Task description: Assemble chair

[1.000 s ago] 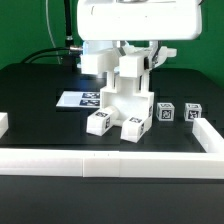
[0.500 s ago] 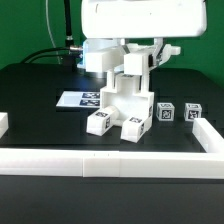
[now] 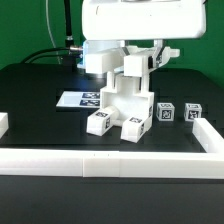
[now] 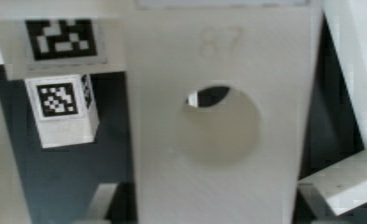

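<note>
Exterior view: partly built chair (image 3: 125, 100) upright on the black tabletop (image 3: 40, 90), near its middle, two tagged feet (image 3: 100, 124) toward the camera. Gripper (image 3: 135, 58) set from above on a separate white panel above the chair, jaws pinching it from both sides. Marker board (image 3: 75, 99) flat just behind the chair, toward the exterior view's left. Two small tagged blocks (image 3: 167, 112) loose on the exterior view's right, apart from the chair, near the low white border wall (image 3: 110, 160). Wrist view: same panel (image 4: 215, 170) close up, filling the centre, with one oval hole (image 4: 210, 96); two square tags (image 4: 59, 40) beside it.
</note>
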Motion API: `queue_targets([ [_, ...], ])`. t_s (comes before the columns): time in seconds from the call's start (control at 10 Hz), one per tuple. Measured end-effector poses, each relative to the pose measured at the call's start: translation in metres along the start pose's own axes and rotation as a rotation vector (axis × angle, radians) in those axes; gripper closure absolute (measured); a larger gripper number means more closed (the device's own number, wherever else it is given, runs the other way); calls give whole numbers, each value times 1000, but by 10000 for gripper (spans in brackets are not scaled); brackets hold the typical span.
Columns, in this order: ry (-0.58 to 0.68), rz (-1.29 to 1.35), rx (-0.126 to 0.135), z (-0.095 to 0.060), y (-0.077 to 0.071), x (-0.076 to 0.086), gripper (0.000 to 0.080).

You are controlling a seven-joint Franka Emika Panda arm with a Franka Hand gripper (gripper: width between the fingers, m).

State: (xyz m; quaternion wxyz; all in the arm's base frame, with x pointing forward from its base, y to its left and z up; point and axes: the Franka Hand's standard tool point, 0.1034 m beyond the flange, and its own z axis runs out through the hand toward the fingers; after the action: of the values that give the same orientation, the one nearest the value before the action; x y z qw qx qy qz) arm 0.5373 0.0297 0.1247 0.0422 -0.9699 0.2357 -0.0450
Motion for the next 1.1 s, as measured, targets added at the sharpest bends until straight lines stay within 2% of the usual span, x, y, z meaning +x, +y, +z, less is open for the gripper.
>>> queue_targets([
  [0.3,-4,16,1,1,-7,-8,515],
  [0.7,1,14,10,-7,-10,-8,515],
  [1.1,1,1,1,0,-4,-10,515],
])
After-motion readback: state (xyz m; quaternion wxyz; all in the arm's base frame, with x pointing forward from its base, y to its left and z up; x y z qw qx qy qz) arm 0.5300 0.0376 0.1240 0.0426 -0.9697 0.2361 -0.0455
